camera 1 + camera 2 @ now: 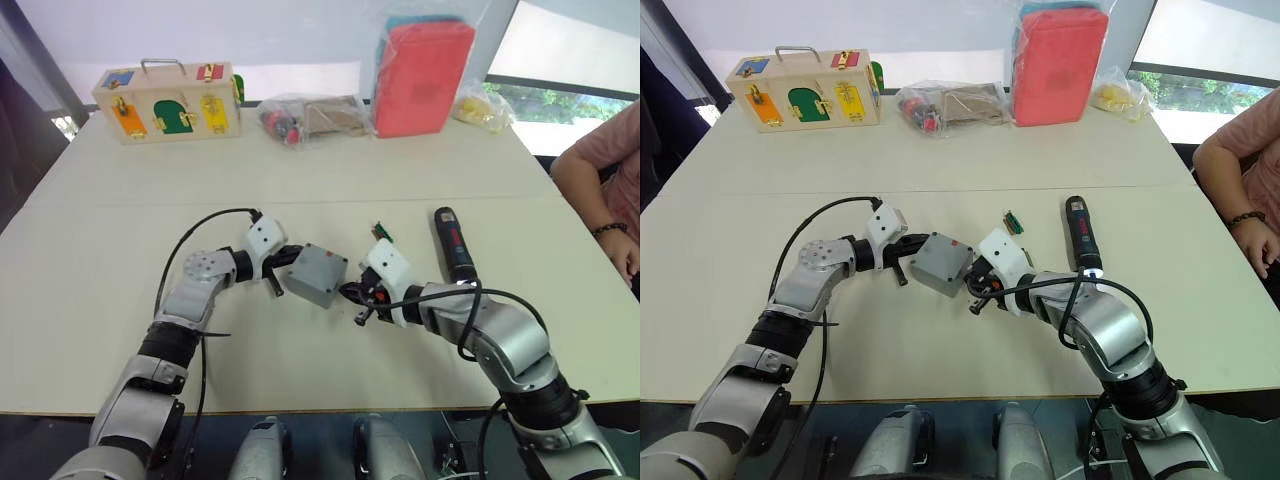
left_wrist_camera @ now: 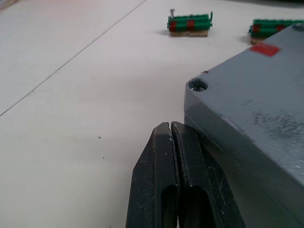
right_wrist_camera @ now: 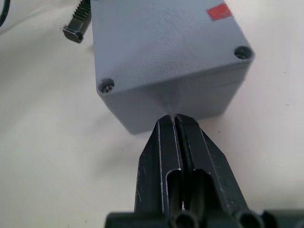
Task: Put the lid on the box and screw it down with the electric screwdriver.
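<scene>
Only small red sticker (image 3: 220, 12) on lid (image 3: 166, 45), text unreadable.

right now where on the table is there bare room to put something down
Free: the wide near-left stretch of the table, beside the left gripper, and the middle band between the box and the wooden latch box. Crowded: the far edge, with plastic bags and red pouch; the centre-right, with right gripper, green connector and electric screwdriver.
</scene>
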Available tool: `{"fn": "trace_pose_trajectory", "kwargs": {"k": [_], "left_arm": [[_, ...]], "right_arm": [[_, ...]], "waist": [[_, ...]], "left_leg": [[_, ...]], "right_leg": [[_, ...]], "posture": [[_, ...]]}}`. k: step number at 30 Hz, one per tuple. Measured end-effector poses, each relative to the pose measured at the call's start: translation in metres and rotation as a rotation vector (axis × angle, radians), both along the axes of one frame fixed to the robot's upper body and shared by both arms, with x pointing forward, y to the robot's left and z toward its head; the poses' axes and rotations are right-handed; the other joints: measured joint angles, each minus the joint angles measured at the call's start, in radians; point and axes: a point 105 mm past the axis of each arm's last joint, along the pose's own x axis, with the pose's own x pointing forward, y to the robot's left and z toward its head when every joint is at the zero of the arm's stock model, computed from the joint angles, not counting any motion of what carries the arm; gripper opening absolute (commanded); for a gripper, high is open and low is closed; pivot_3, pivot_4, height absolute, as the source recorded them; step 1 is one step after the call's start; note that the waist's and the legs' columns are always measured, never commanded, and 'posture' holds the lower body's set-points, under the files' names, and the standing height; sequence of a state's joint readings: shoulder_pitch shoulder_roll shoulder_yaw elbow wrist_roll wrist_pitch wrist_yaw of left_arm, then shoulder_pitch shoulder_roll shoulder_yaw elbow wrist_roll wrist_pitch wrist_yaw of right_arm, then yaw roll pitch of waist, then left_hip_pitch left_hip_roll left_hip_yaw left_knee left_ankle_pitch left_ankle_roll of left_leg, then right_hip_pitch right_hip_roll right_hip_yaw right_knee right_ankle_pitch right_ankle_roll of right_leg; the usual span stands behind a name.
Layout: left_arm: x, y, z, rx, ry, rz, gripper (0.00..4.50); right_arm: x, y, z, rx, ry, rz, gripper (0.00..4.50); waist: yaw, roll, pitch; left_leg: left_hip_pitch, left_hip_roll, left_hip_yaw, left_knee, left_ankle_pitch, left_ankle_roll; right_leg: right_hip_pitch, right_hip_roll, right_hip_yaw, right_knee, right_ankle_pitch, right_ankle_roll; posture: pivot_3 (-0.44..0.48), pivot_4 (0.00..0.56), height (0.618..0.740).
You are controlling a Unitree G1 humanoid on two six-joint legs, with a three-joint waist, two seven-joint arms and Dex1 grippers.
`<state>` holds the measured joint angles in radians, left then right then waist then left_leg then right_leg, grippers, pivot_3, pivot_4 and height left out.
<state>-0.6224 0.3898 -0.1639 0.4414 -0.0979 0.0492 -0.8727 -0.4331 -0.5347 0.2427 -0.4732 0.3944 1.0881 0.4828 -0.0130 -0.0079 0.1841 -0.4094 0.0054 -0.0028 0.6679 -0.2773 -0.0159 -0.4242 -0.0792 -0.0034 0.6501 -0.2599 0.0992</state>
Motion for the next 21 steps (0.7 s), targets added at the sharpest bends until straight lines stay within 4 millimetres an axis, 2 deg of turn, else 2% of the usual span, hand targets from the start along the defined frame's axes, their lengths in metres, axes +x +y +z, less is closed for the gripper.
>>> {"fn": "trace_pose_trajectory", "kwargs": {"k": [5,9,13,15,18,21], "left_arm": [[-0.011,0.031,0.003,0.072,-0.008,0.028,0.0],[-0.032,0.046,-0.004,0.1,0.05,0.015,0.0],[-0.055,0.046,0.001,0.095,0.096,-0.047,0.0],[-0.067,0.04,0.007,0.086,0.114,-0.093,0.0],[-0.077,0.029,0.013,0.062,0.127,-0.141,0.0],[-0.081,0.022,0.009,0.062,0.151,-0.159,0.0]], "right_arm": [[0.022,-0.023,0.023,-0.023,-0.1,-0.064,0.04],[0.036,-0.027,0.022,-0.01,-0.111,-0.072,0.04],[0.05,-0.022,0.015,0.01,-0.101,-0.042,0.04],[0.058,-0.015,0.013,0.05,-0.098,-0.014,0.04],[0.064,-0.006,0.008,0.074,-0.094,0.032,0.04],[0.067,-0.004,0.002,0.078,-0.089,0.063,0.04]], "waist": [[-0.007,0.0,0.0],[-0.001,0.0,0.0],[0.002,0.0,0.0],[-0.001,0.0,0.0],[-0.001,0.0,0.0],[0.0,0.0,0.0]], "left_leg": [[0.001,0.001,0.0,-0.001,0.0,0.0],[0.001,0.001,0.0,-0.001,0.0,0.0],[0.0,0.001,0.0,0.0,0.0,0.0],[0.001,0.001,0.001,0.0,0.0,0.0],[0.001,0.001,0.0,0.0,0.0,0.0],[0.001,0.001,0.0,0.0,0.0,0.0]], "right_leg": [[0.0,0.001,0.0,0.0,0.0,0.0],[0.0,0.0,0.0,0.0,0.0,0.0],[0.001,-0.001,0.0,0.0,0.0,0.0],[0.001,-0.001,0.0,0.0,0.0,0.0],[0.001,0.0,0.0,0.0,0.0,0.0],[0.001,0.0,0.0,0.0,0.0,0.0]], "posture": [[0.0,0.15,0.73],[0.0,0.15,0.73],[0.0,0.15,0.73],[0.0,0.15,0.73],[0.0,0.15,0.73],[0.0,0.15,0.73]]}}
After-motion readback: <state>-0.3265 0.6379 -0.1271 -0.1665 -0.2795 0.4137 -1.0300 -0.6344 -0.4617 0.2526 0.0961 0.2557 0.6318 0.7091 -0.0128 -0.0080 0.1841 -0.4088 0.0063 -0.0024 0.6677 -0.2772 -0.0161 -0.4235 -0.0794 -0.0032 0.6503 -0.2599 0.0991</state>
